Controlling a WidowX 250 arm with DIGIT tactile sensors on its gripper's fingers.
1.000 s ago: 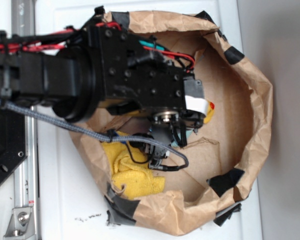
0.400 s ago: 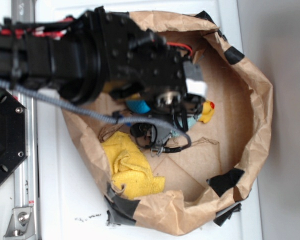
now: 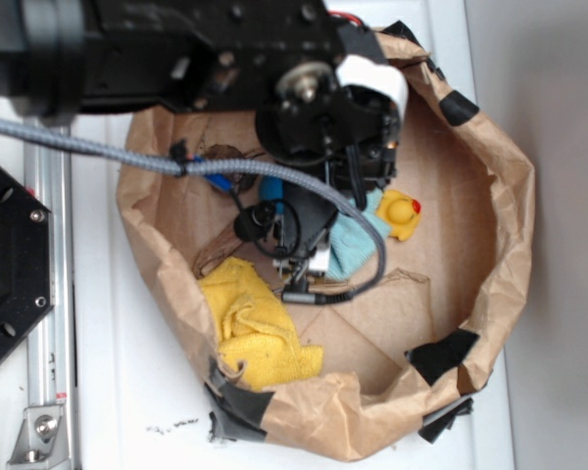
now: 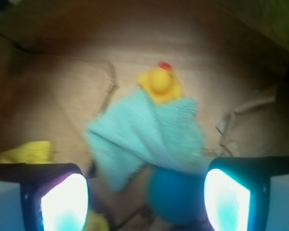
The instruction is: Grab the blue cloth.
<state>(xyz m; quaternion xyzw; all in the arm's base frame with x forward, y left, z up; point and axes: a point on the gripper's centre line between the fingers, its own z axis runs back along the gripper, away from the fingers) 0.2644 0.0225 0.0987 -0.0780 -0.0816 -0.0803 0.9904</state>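
The blue cloth is a pale, fuzzy, crumpled piece lying on the brown floor of the paper bag; from outside the blue cloth peeks out beside the arm. My gripper is open, its two pale pads at the bottom corners of the wrist view. It hovers above the cloth, apart from it, with nothing held. A teal ball lies between the fingers, right of centre, its top tucked under the cloth's near edge. The arm hides the fingers in the exterior view.
A yellow rubber duck rests against the cloth's far corner. A bright yellow cloth lies at the bag's lower left. The crumpled paper bag wall rings everything. Camera cables dangle over the bag floor.
The arm has swung toward the top of the exterior view. This uncovered more of the blue cloth and the duck, which it partly hid a second ago.
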